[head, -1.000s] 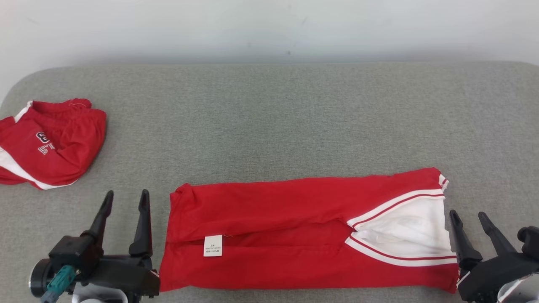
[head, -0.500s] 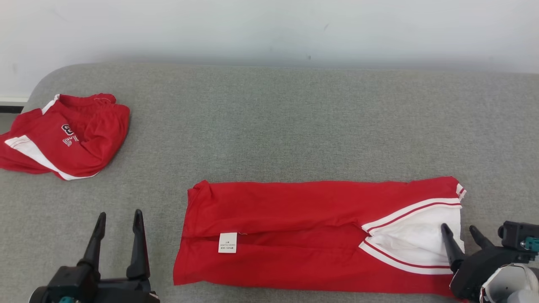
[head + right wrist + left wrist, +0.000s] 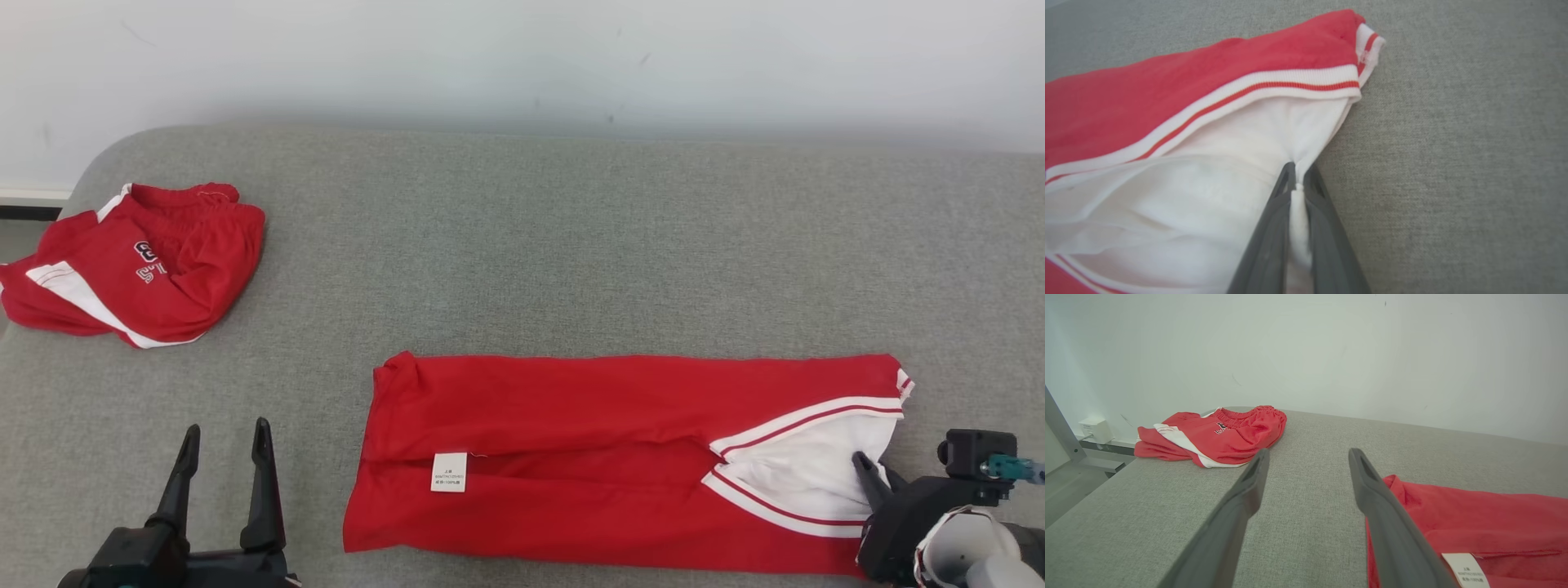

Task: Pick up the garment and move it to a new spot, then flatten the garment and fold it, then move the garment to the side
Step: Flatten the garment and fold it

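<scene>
Since a second ago the right gripper (image 3: 872,472) has come in from just beside the garment's (image 3: 571,457) right end onto its white panel (image 3: 1200,188), and its fingers, apart then, are now pressed together on a pinch of that white cloth. The whole head view has shifted as well, so the camera has moved rather than the fabric.

Behind everything is a pale wall (image 3: 522,57), and below it a grey padded surface (image 3: 588,245) with rounded corners carries two red garments. The task's garment lies near the front edge, right of centre – a long flat band, folded lengthwise, with white ribbed trim bearing a thin red stripe around the white panel at its right end. In the right wrist view the cloth bunches into a narrow ridge between the two dark fingertips.

A second red garment (image 3: 204,269) sits crumpled at the far left, well apart from the first; dark white-edged lettering (image 3: 147,263) shows on it, half lost in folds and unreadable.

Left of the flat garment, the left gripper (image 3: 222,441) hangs over bare grey with its fingers spread wide, holding nothing.

One white label (image 3: 449,472) lies on the garment near its left end – the print is too small to read
</scene>
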